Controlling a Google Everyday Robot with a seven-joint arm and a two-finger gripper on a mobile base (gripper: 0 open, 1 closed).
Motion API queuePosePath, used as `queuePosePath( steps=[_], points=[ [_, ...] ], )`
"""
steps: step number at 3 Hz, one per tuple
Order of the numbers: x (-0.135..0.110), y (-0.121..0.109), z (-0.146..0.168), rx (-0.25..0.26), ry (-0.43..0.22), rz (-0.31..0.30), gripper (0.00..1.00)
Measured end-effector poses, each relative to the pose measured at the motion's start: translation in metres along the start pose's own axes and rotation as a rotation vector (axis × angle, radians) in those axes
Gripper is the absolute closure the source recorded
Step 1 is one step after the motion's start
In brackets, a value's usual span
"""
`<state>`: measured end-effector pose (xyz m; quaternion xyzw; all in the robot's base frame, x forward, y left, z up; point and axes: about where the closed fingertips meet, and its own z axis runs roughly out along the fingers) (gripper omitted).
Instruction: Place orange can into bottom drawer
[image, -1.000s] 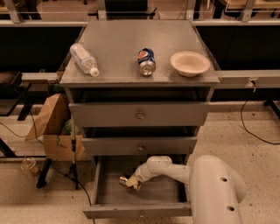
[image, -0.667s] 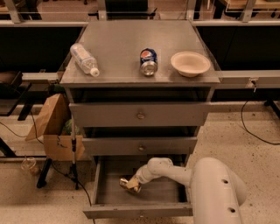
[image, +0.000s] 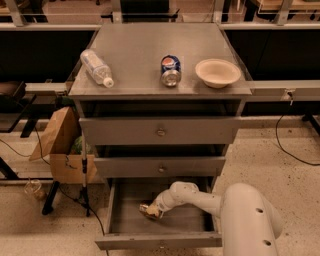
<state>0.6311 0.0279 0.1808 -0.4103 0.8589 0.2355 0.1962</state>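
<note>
Down inside the bottom drawer (image: 159, 241), which stands pulled out under the 2 shut drawers with knobs, the gripper (image: 154, 207) sits at the left-centre of the tray, at the end of the white arm (image: 199, 199) that reaches in from the right. The orange can (image: 148, 211) is right at the gripper's tip, on its left and slightly toward the drawer's front, so close that the 2 read as touching. It is within the drawer's walls and low, at or just above the floor; which of those I cannot tell. Whether the gripper is clamped on the can or has let go cannot be told either, since its tip and the can merge into 1 shape.

My judgement is that the next move turns on that 1 point of contact. If the can rests on the floor and has been let go, the gripper only needs to draw back to the right and up, away from the can and clear of the middle drawer (image: 160, 166) overhead. The can's long axis seems to lie roughly across the gripper's line, but that is uncertain.

The can looks small, golden-orange and brown with a pale patch, and uneven in outline. It is not the blue can (image: 170, 70) lying on the cabinet top between the bottle (image: 96, 67) and the bowl (image: 217, 73).
</note>
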Motion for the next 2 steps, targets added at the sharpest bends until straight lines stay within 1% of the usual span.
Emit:
queuePosePath(
  steps=[1, 2],
  points=[
    [0.0, 0.0001, 0.0001, 0.0, 0.0, 0.0, 0.0],
    [0.0, 0.0001, 0.0001, 0.0, 0.0, 0.0, 0.0]
  ],
)
